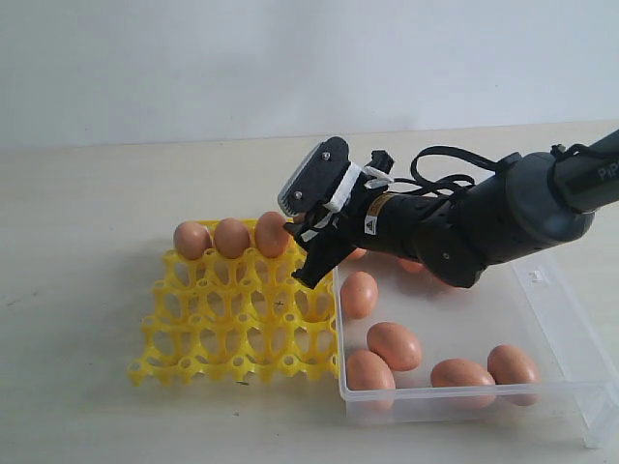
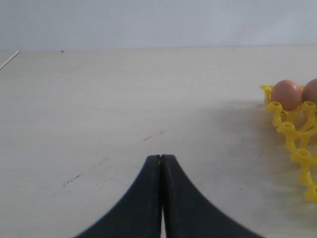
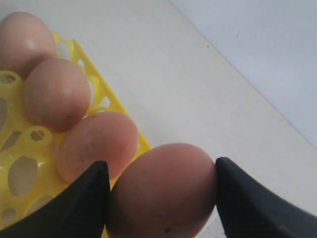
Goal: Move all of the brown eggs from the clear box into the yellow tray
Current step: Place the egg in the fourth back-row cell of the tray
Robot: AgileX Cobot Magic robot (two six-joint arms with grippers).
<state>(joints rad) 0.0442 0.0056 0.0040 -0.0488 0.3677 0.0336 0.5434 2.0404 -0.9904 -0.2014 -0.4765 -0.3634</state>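
Note:
Three brown eggs [image 1: 231, 237] fill the yellow tray's [image 1: 242, 319] far row, leaving its right end cup free. My right gripper [image 1: 314, 249] hangs over that far right corner, beside the clear box [image 1: 561, 319]. In the right wrist view the right gripper [image 3: 161, 193] is shut on a brown egg [image 3: 161, 188], next to the third tray egg [image 3: 96, 146]. Several more eggs [image 1: 394, 345] lie in the box. My left gripper [image 2: 161, 157] is shut and empty over bare table, with the tray's edge [image 2: 297, 144] and two eggs [image 2: 286, 94] off to one side.
The arm [image 1: 484, 227] stretches over the far part of the box and hides some of it. The box presses against the tray's right edge. A pale tabletop [image 1: 97, 387] surrounds both, and a white wall stands behind.

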